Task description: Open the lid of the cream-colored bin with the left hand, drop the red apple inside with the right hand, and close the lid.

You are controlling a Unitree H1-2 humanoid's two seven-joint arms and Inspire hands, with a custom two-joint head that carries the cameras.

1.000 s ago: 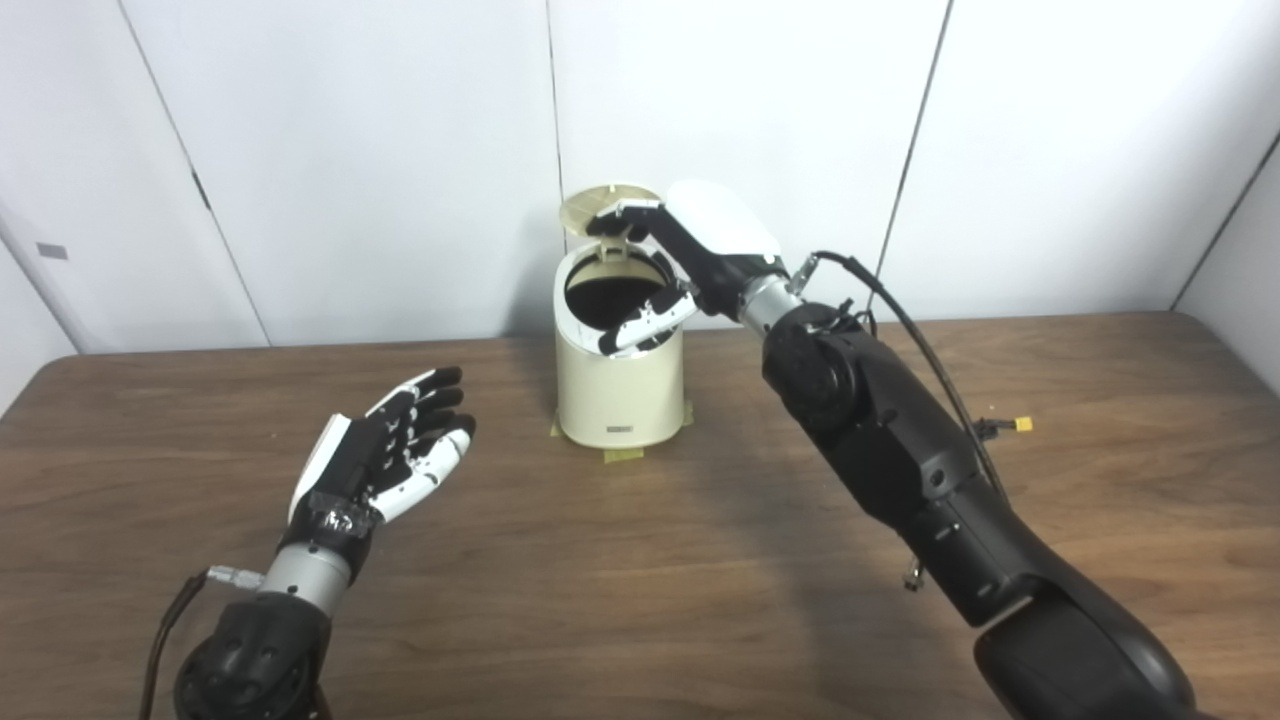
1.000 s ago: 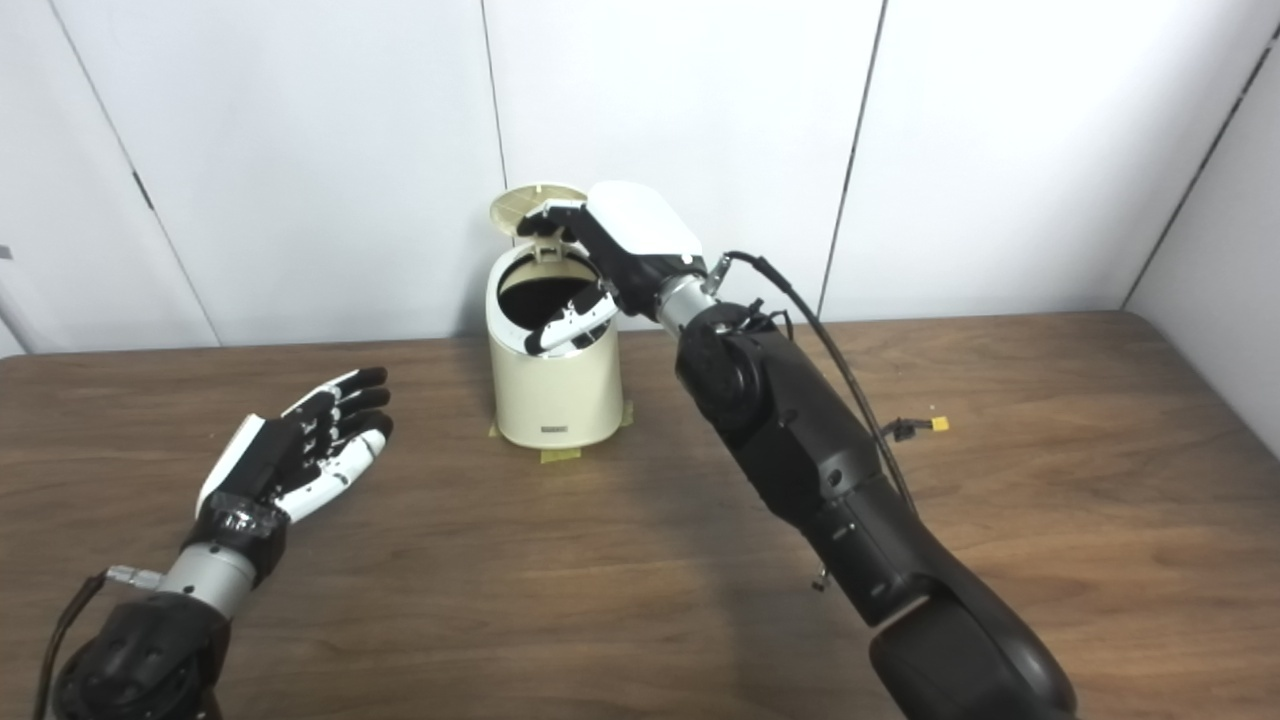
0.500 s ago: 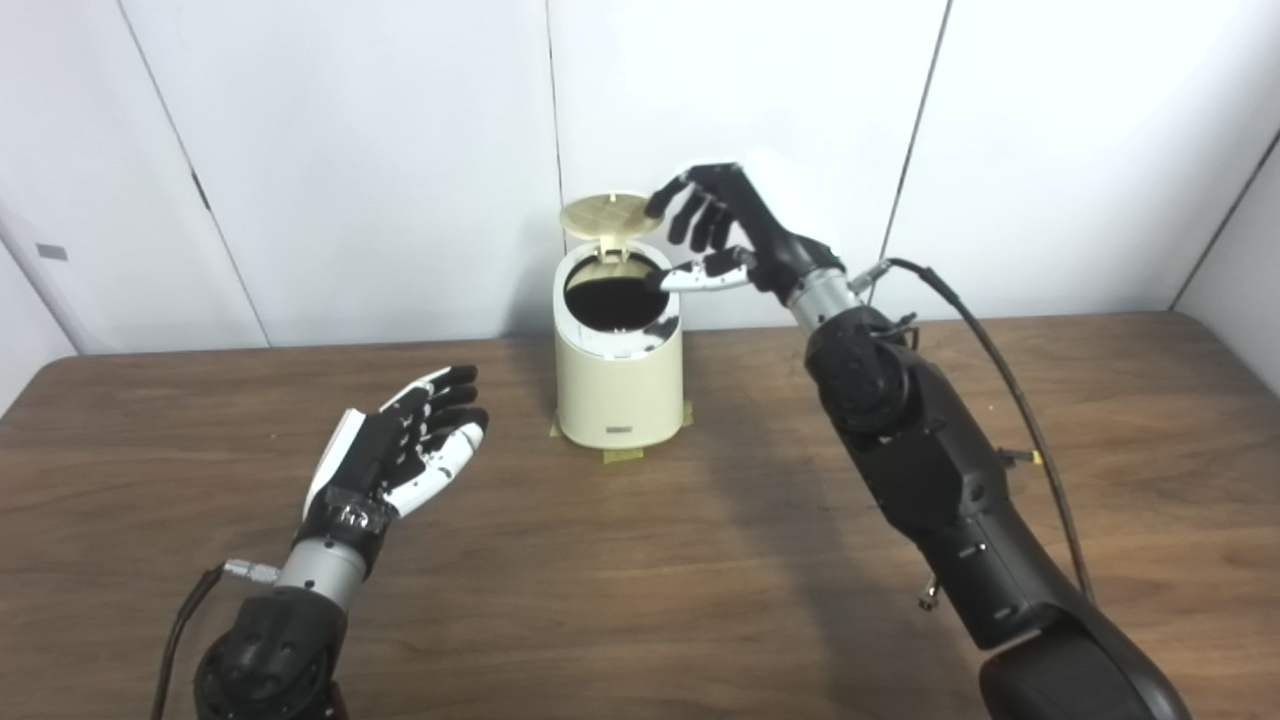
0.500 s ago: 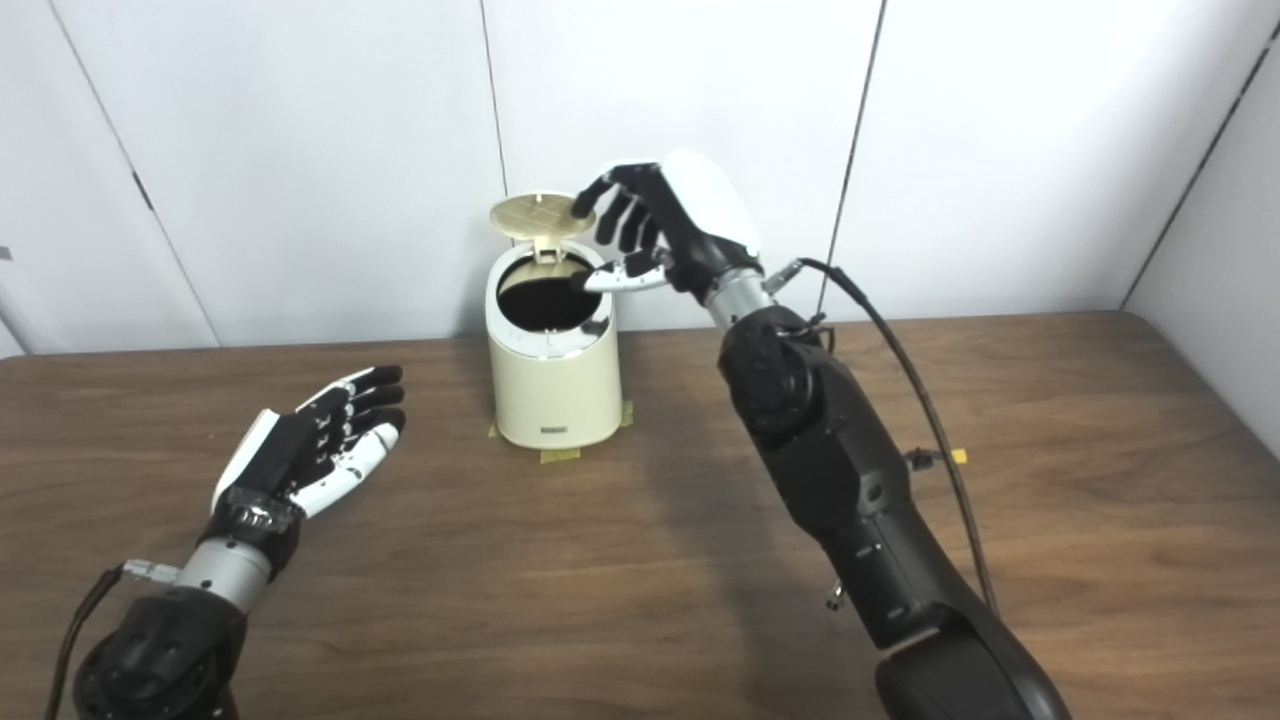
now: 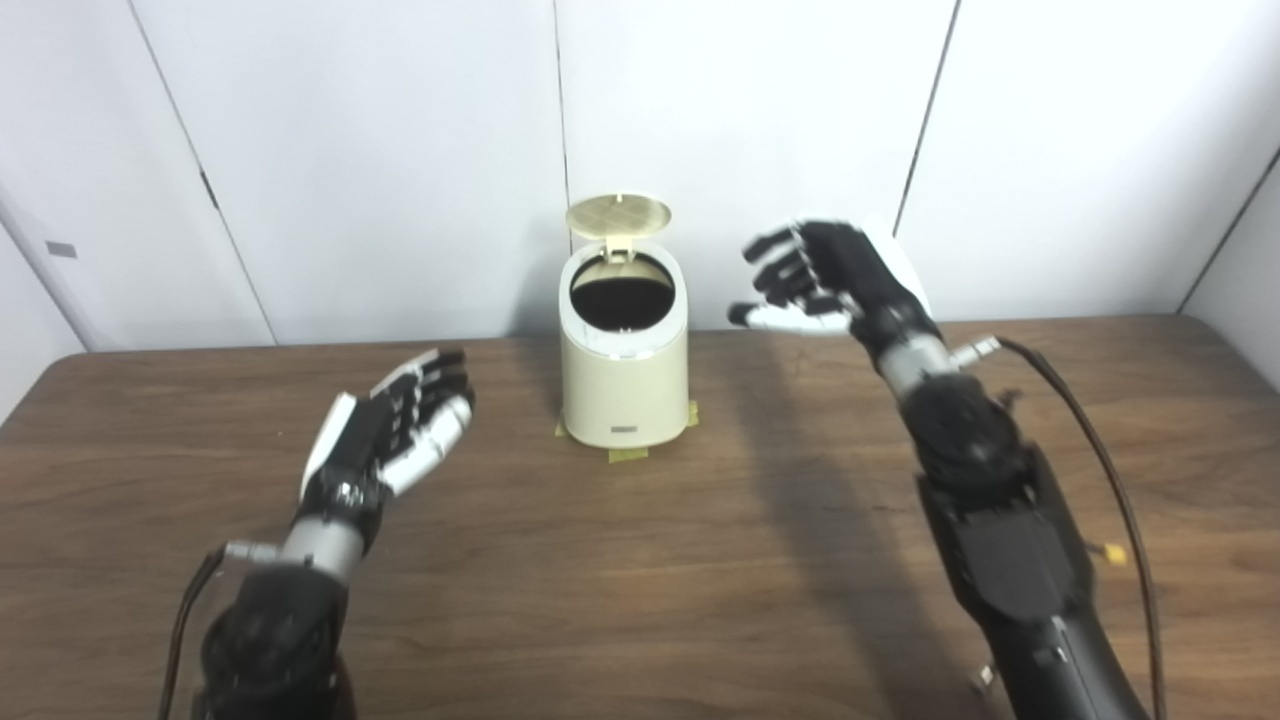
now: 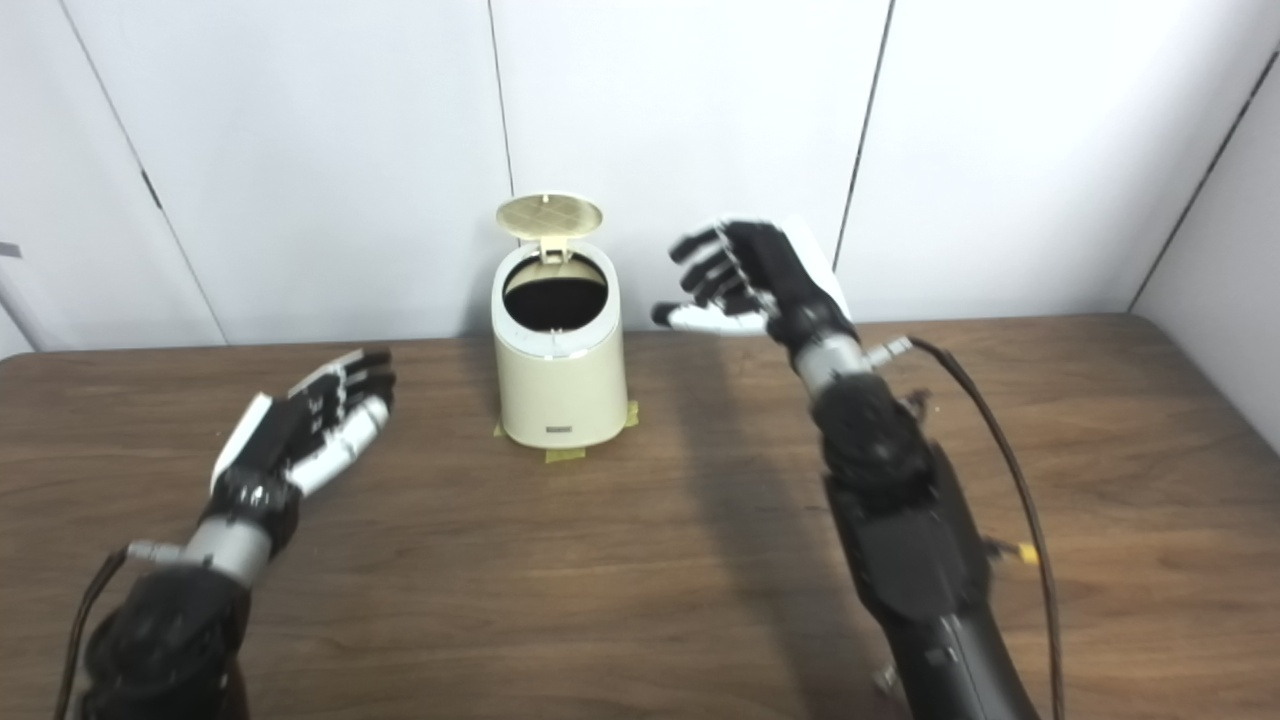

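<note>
Fingers spread and empty on both sides: my right hand [image 5: 830, 280], black-fingered with a white back, hangs in the air to the right of the cream-coloured cylindrical plastic bin [image 5: 623, 385], level with its rim and clear of it, palm turned toward the bin, thumb reaching out to the left. It is slightly blurred. Nothing is held in it.

That bin stands upright near the far edge of the dark brown wood-grain table [image 5: 700, 560], close to the white panelled wall [image 5: 400, 150]. Its round hinged lid [image 5: 618, 213] is tipped up at the back, ribbed underside facing forward, and the mouth below shows only a dark interior. I cannot tell from either view what lies inside, and the red apple is not visible anywhere on the table or in my hands. Small pieces of yellowish tape [image 5: 628, 455] sit at the foot of the bin, touching its base.

My left hand [image 5: 395, 430] is held above the table well to the left of the bin and nearer to me, palm turned partly up and inward, its digits stretched out side by side toward the bin, gripping nothing.

A black cable [image 5: 1100, 440] runs from my right wrist down along the forearm, with a small yellow connector [image 5: 1113, 552] beside the arm.
</note>
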